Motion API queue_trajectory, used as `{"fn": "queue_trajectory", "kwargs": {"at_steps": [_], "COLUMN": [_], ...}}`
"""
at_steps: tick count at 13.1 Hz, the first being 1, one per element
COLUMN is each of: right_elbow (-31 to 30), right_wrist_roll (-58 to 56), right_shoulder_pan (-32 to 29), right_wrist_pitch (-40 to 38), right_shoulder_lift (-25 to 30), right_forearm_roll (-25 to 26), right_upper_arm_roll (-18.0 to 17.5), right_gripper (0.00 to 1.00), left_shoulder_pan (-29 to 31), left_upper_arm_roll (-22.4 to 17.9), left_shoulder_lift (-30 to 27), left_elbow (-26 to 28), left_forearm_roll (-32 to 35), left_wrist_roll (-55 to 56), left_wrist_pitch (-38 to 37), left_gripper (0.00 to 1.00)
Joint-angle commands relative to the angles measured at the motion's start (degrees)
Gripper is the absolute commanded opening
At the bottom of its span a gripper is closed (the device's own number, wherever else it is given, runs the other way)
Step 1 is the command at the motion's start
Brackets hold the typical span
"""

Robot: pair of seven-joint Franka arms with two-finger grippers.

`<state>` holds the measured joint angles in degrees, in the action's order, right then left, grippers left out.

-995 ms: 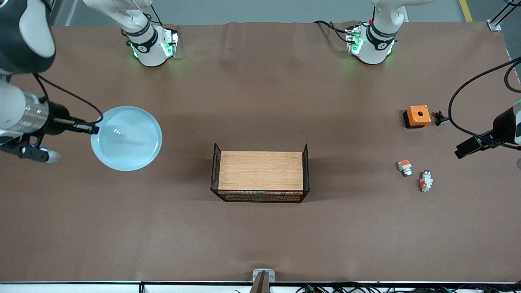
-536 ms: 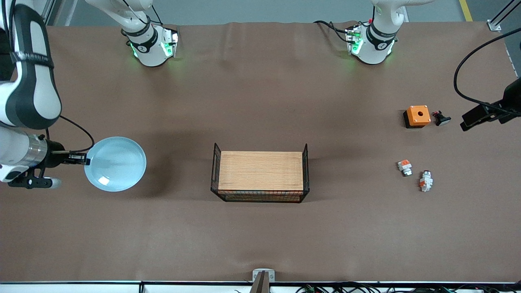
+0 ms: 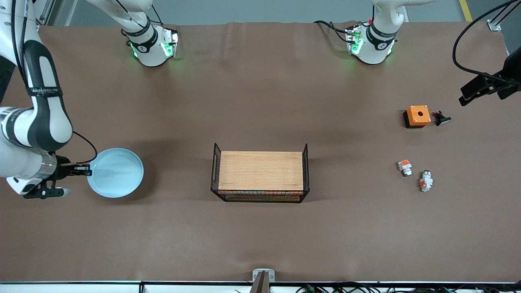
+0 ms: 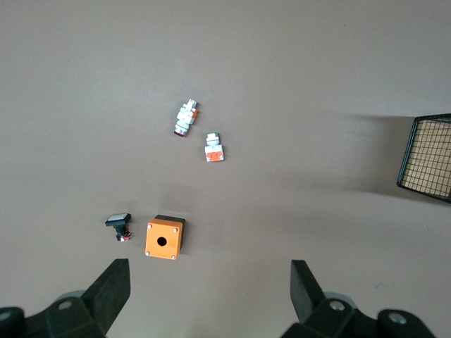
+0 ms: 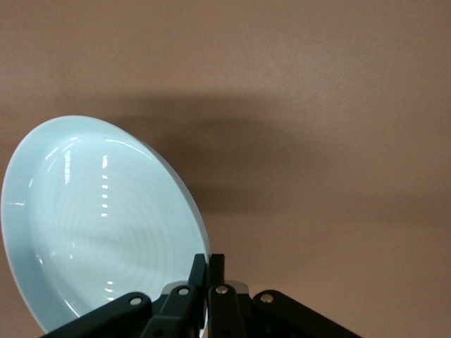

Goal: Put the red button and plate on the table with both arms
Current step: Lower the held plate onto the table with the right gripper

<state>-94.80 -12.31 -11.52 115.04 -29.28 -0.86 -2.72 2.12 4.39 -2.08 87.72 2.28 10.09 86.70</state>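
My right gripper (image 3: 86, 171) is shut on the rim of the pale blue plate (image 3: 115, 173), which hangs tilted just over the brown table (image 3: 260, 101) at the right arm's end. In the right wrist view the fingers (image 5: 199, 271) pinch the plate (image 5: 91, 225) edge. The red button (image 3: 425, 181) lies on the table at the left arm's end, also seen in the left wrist view (image 4: 187, 118). My left gripper (image 4: 211, 289) is open and empty, high above the orange box, apart from the button.
A wood-topped black wire rack (image 3: 260, 173) stands mid-table. An orange box (image 3: 417, 116) and a black push-button (image 3: 441, 118) sit farther from the front camera than the red button. A squarish orange-and-white block (image 3: 404, 167) lies beside the button.
The right arm has carried the plate down toward the table and nearer the front camera. The left gripper has drawn away from the small parts, still open.
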Motion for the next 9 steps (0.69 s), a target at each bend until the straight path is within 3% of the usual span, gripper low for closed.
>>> {"fn": "queue_trajectory", "kwargs": {"at_steps": [1,6,9], "right_elbow": [0.15,0.06,0.23], "right_wrist_roll": [-0.96,-0.96,-0.61], "right_shoulder_pan": [-1.58,-1.58,-1.14], "right_wrist_pitch": [0.36,0.53,1.94], "right_shoulder_lift": [-2.36,-6.22,-7.98], "right_forearm_roll": [0.95,2.17,7.97], "right_upper_arm_roll": [-1.06,0.26,0.26], "right_gripper": [0.04,0.06,0.07], "left_shoulder_pan": [-0.01,-0.01,-0.1], "left_upper_arm_roll": [0.18,0.35,1.14], "left_shoulder_lift": [-1.43,-1.43,-1.43], "left_elbow": [1.58,1.23,1.32], "left_forearm_roll": [-0.88,-1.58,-1.58], "left_wrist_roll": [-1.13,-2.88,-3.59], "left_wrist_pitch": [-0.04,-0.65,-0.74], "left_gripper": [1.0,1.0,1.0]}}
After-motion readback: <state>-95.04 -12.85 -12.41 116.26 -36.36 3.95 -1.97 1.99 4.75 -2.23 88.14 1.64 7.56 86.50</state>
